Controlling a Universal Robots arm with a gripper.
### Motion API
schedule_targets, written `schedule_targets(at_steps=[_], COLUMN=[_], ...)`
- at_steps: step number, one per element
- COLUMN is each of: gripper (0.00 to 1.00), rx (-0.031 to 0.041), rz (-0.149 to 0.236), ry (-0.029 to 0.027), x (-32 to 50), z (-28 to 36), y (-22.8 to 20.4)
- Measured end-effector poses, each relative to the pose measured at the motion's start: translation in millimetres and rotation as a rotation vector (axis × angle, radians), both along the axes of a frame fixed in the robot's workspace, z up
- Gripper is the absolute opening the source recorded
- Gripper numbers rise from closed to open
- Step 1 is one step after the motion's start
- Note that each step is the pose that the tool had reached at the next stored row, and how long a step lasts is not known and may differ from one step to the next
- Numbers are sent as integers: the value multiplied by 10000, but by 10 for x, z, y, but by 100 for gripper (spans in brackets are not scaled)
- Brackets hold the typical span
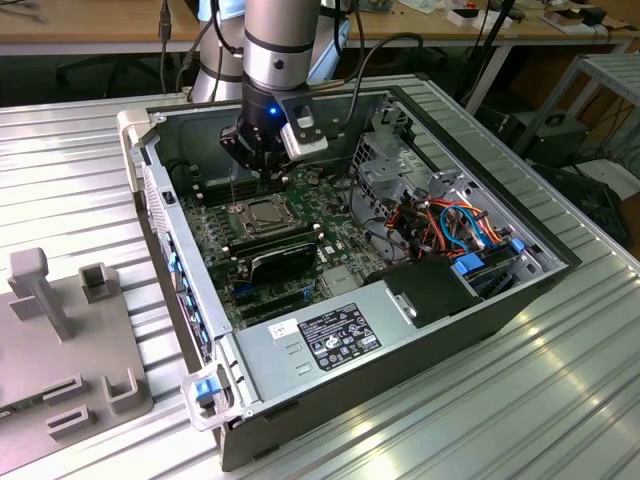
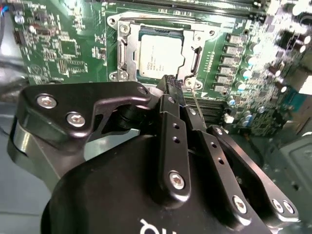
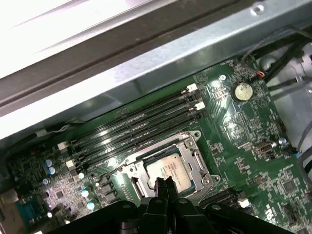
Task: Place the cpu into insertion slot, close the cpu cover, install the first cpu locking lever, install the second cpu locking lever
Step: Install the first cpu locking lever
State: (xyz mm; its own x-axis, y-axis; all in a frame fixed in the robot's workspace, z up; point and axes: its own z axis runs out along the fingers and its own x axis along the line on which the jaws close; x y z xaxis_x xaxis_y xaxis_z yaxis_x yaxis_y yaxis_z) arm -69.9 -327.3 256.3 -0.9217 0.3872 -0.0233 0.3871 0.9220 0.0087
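Observation:
The cpu (image 2: 161, 53) lies flat in the insertion slot (image 2: 120, 22) on the green motherboard, its silvery top showing through the window of the cpu cover (image 2: 125, 50), which lies down over the chip's edges. My gripper (image 2: 171, 84) hangs well above the socket, fingers pressed together and shut. A thin metal lever (image 2: 196, 102) runs beside the fingertips; whether they touch it is unclear. The first wrist view shows my gripper (image 3: 163, 184) above the cpu (image 3: 170, 168). In the exterior view my gripper (image 1: 262, 180) hovers over the cpu (image 1: 262, 213) inside the open case.
Long black memory slots (image 3: 141, 122) run beside the socket near the case wall. A black card (image 1: 282, 256) sits in front of the socket. Drive cage and coloured cables (image 1: 450, 225) fill the exterior view's right. A grey fixture (image 1: 60, 340) stands on the table at the left.

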Motion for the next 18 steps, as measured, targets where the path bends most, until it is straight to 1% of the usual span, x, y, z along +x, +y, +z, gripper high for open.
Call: schedule_targets(at_steps=[2,7,9,13,14,16,18], gripper=[11,11,11,11,11,11,11], rx=[1,0,2,0,0,1,0], rz=[106,107,105,119,161,270,478], ry=[0,0,1,3,3,2,2], x=[0,-20,-56,-104,-126,-143,-156], z=[0,0,-1,0,0,-1,-1], y=[0,0,0,0,0,0,0])
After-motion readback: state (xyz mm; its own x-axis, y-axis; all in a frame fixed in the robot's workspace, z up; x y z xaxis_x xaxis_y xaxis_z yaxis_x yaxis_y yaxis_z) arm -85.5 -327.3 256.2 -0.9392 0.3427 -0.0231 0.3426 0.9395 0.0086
